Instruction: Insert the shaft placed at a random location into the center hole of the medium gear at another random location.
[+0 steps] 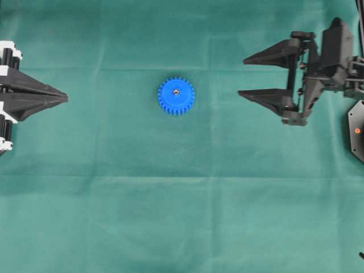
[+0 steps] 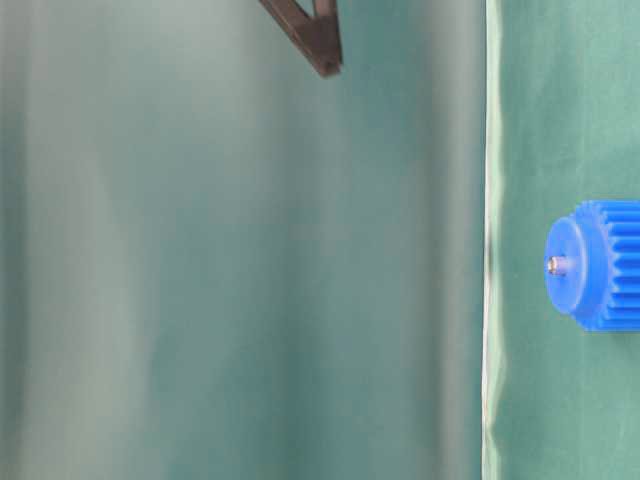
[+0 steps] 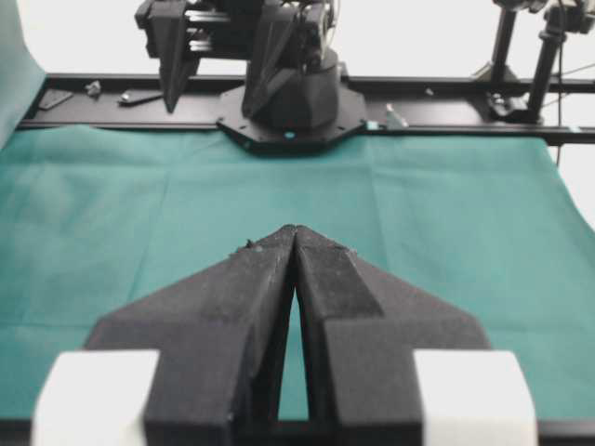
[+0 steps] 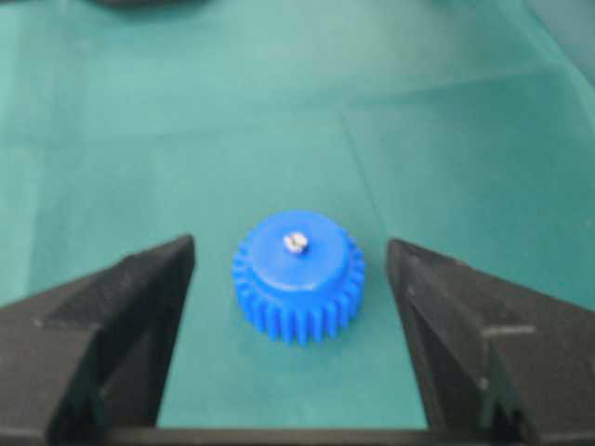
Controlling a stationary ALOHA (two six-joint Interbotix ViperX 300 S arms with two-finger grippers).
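Right end effector [image 1: 242,77] open, clear of medium gear [image 1: 176,95]; shaft [image 1: 176,91] seated.

A green cloth [image 1: 182,216] covered the whole table, faintly creased in straight fold lines. A black rail [image 3: 465,88] ran along its far edge, against a bright white background.

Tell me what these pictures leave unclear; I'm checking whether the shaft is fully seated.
- Shaft depth in the medium gear: the hub hides it; right wrist view is blurred.
- Center hole: covered by the shaft in every view that shows the gear.
- Gear's far half: cut off by the table-level view's right edge.
- Left pincer: cut by the overhead edge.
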